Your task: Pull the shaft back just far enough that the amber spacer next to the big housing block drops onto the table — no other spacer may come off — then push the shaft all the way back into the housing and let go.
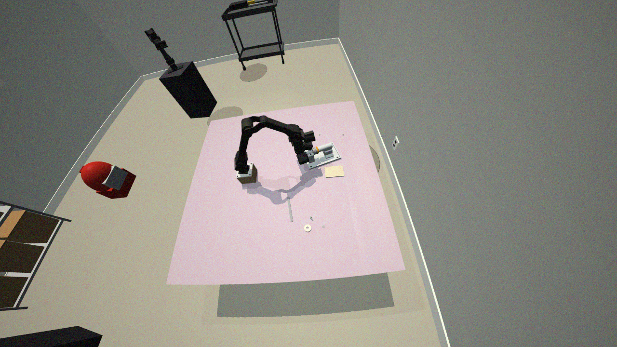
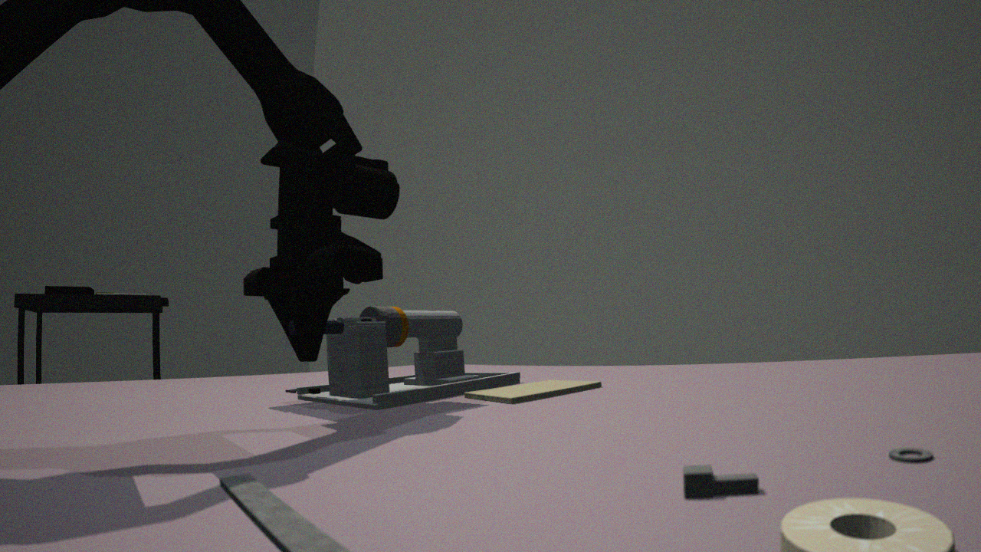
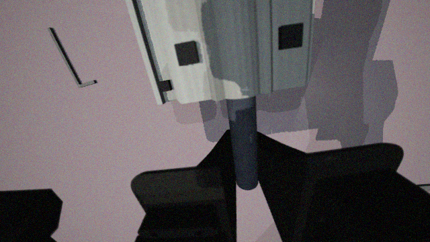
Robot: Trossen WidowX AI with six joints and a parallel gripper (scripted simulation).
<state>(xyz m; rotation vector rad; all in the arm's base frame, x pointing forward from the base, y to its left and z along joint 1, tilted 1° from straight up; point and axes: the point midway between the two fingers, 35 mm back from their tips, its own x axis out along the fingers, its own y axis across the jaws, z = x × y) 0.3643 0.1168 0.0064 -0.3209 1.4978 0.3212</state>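
Observation:
My gripper (image 2: 308, 348) (image 3: 238, 133) is shut on the dark blue-grey shaft (image 3: 246, 158) (image 2: 333, 327). The shaft runs from my fingers into a grey block (image 2: 358, 360) (image 3: 289, 68) at the near end of the base plate (image 1: 328, 162) (image 2: 438, 392) (image 3: 146, 50). Beyond that block, a wide grey ring or disc (image 2: 381, 322) stands against the amber spacer (image 2: 403, 326) (image 1: 317, 148). The amber spacer is up in line with the grey cylinder (image 2: 435, 322) (image 1: 326, 147) on its pedestal. The shaft inside these parts is hidden. The wrist view does not show the amber spacer.
A yellow pad (image 1: 334, 171) (image 2: 535, 391) lies beside the base plate. An L-shaped key (image 3: 65, 57) lies on its other side. Farther off are a grey strip (image 1: 290, 210) (image 2: 277, 514), a bolt (image 2: 720, 482), a washer (image 2: 897, 458) and a cream ring (image 1: 307, 231) (image 2: 805, 525).

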